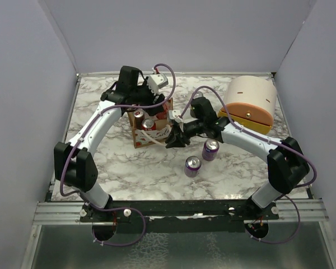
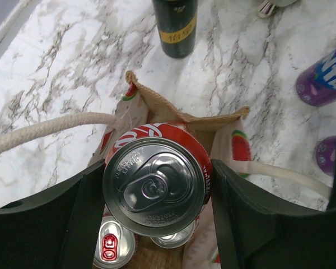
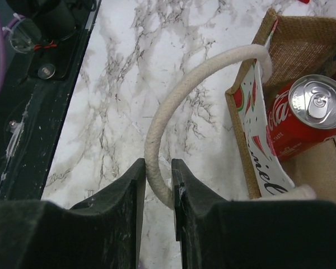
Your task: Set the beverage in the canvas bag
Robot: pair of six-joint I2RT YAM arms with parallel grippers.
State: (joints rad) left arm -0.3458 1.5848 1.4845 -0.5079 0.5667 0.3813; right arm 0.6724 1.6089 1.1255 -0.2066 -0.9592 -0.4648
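While left hand (image 2: 157, 193) grips red can (image 2: 155, 174), right hand (image 3: 157, 174) pinches rope handle (image 3: 173, 106); canvas bag (image 3: 261, 151) tan.

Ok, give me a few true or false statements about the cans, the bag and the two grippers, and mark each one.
1. The left gripper holds a red can above the canvas bag. True.
2. The right gripper is wide open and holds nothing. False: it is shut on the bag's white rope handle.
3. Two purple cans stand on the table outside the bag. True.
4. The bag has no cans in it. False: can tops show inside it, under the held can.
5. The peach domed container stands left of the bag. False: it stands at the table's far right.
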